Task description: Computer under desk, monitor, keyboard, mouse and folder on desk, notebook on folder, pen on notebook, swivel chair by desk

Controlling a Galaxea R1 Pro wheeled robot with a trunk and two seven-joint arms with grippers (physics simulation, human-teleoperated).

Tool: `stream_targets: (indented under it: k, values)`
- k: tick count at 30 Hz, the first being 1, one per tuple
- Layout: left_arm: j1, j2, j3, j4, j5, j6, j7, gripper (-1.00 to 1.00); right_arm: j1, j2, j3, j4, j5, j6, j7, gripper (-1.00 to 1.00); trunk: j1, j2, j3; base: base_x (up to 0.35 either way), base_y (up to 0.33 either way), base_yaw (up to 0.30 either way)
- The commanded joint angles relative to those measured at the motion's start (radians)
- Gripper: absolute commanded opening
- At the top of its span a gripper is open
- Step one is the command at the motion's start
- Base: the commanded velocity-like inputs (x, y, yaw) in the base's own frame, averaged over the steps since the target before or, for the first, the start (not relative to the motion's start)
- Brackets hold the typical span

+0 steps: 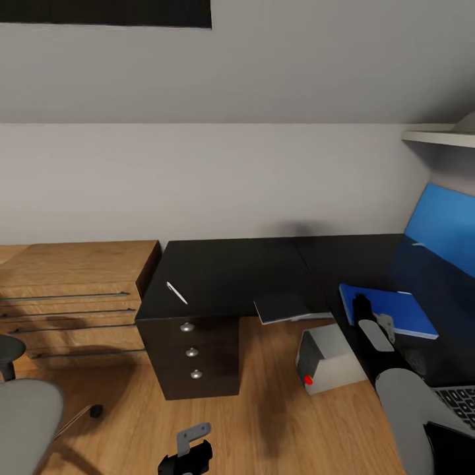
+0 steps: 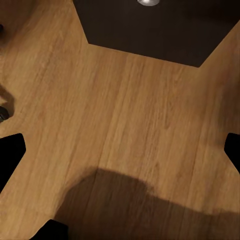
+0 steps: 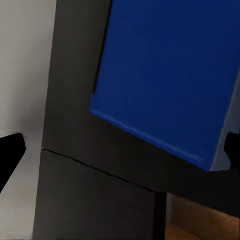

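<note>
The blue folder (image 1: 396, 310) (image 3: 170, 75) lies flat on the black desk (image 1: 244, 264). My right gripper (image 1: 362, 307) (image 3: 120, 150) hovers over the folder's near edge, open, fingers wide apart. The grey notebook (image 1: 285, 307) rests at the desk's front edge, left of the folder. Further left, the white pen (image 1: 176, 292) lies above the drawers. The silver computer (image 1: 328, 359) stands on the floor by the desk. A corner of the keyboard (image 1: 460, 403) shows at the lower right. My left gripper (image 1: 190, 454) (image 2: 120, 150) hangs open over the wood floor. The swivel chair (image 1: 25, 414) is at the lower left.
A dark drawer unit (image 1: 192, 359) (image 2: 155, 27) with round knobs supports the desk's left end. A low light-wood chest of drawers stands to its left against the wall. The blue back panel (image 1: 443, 227) and a white shelf (image 1: 439, 137) are at the right.
</note>
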Motion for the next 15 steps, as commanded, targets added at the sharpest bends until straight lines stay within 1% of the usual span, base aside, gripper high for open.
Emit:
stream_targets:
  k: [1,2,5,6,7,9,15]
  values:
    - [-0.001,0.001,-0.004,-0.001,0.007,-0.004,0.005,1.0,0.0,0.004,0.009,-0.001,-0.01,-0.004,0.0,1.0,0.0,-0.001,-0.001,0.0,0.0,0.0]
    - [-0.001,0.001,-0.004,-0.001,0.007,-0.004,0.005,1.0,0.0,0.013,0.03,-0.002,-0.009,-0.004,0.007,1.0,0.0,-0.001,-0.001,0.0,0.0,0.0]
    - [-0.001,0.001,-0.004,-0.001,0.007,-0.004,0.005,1.0,0.0,0.026,0.068,-0.002,-0.007,-0.005,0.022,1.0,0.0,-0.001,-0.001,0.0,0.0,0.0]
    - [-0.001,0.001,-0.004,-0.001,0.006,-0.004,0.005,1.0,0.0,0.035,0.09,-0.002,-0.006,-0.005,0.035,1.0,0.0,-0.001,-0.001,0.0,0.0,0.0]
    - [-0.001,0.001,-0.003,-0.001,0.006,-0.004,0.005,1.0,0.0,0.039,0.098,-0.002,-0.006,-0.005,0.042,1.0,0.0,-0.001,-0.001,0.0,0.0,0.0]
    - [-0.001,0.001,-0.003,-0.001,0.006,-0.004,0.005,1.0,0.001,0.053,0.115,-0.003,-0.006,-0.007,0.065,1.0,0.0,-0.001,-0.001,0.0,0.0,0.0]
    - [-0.001,0.001,-0.003,-0.001,0.006,-0.004,0.007,1.0,0.001,0.079,0.127,-0.004,-0.008,-0.008,0.101,1.0,0.0,-0.001,-0.001,0.0,0.0,0.0]
